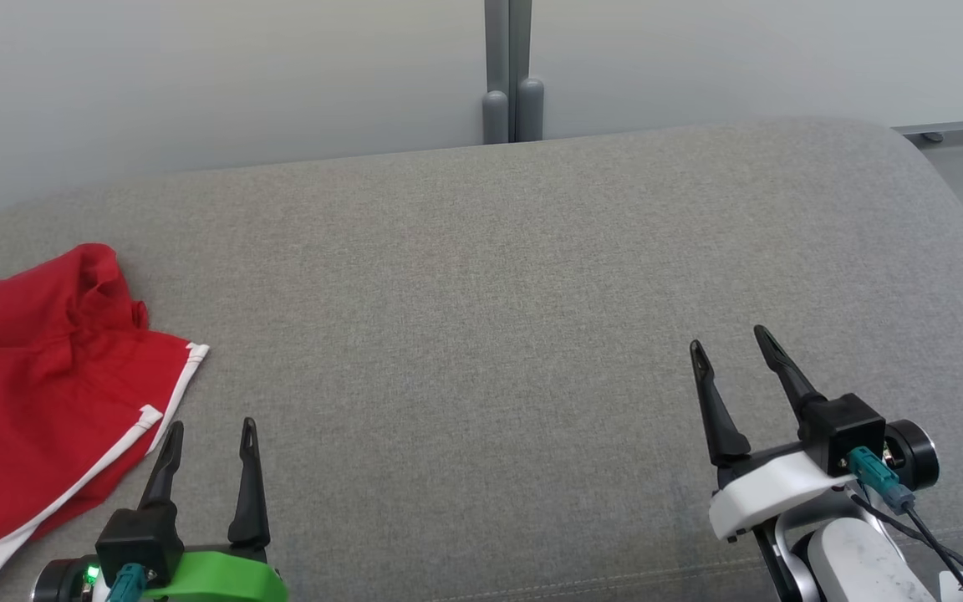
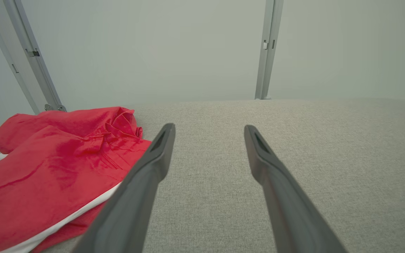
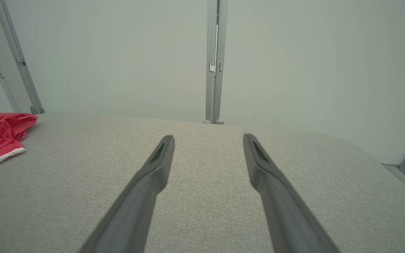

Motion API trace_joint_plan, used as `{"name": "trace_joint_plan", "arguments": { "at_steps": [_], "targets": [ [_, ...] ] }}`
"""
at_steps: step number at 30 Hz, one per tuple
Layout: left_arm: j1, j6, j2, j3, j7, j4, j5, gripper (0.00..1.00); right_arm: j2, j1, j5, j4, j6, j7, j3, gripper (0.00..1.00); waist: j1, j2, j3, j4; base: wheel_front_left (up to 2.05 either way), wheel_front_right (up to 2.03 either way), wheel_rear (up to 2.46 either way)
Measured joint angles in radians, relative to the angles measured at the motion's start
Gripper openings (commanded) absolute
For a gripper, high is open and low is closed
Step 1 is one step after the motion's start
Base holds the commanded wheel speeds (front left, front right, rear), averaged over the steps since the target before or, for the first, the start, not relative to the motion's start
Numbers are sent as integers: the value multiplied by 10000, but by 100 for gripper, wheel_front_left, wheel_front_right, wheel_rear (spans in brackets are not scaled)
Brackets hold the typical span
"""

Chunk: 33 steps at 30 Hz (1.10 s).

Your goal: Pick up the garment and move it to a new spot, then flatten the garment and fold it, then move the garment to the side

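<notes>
Two grippers: left gripper (image 1: 212,423) and right gripper (image 1: 727,337) are held spread, empty.
Garment (image 1: 38,376): laid crumpled at left, on cushion (image 1: 490,293).

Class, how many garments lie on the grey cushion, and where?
1. The red garment with white trim lies crumpled at the left edge of the grey cushion, partly out of frame; anything beneath it would be hidden.

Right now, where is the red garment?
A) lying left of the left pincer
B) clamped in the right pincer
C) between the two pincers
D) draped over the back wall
A: the red garment lies rumpled on the grey cushion just to the left of the open left pincer, well away from the open right pincer.
</notes>
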<state>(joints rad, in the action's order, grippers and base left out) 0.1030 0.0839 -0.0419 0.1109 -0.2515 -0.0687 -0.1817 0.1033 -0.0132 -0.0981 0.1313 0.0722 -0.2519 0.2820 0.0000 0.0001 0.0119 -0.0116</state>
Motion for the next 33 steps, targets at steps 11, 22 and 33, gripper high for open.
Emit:
{"name": "trace_joint_plan", "arguments": {
  "at_steps": [11,22,33],
  "targets": [
    [-1,-2,0,8,0,-38,-2,100,-8,-59,0,31,-10,0,-75,100,0,0,-49,-17,0,0,0],
    [-16,-44,2,153,0,-155,-4,100,-65,-58,-115,119,-13,0,-341,100,0,0,-26,166,0,0,0],
    [-145,-46,0,286,0,-188,-4,100,-61,-16,-115,155,-123,0,-449,100,0,0,112,970,0,0,0]
  ]
}}
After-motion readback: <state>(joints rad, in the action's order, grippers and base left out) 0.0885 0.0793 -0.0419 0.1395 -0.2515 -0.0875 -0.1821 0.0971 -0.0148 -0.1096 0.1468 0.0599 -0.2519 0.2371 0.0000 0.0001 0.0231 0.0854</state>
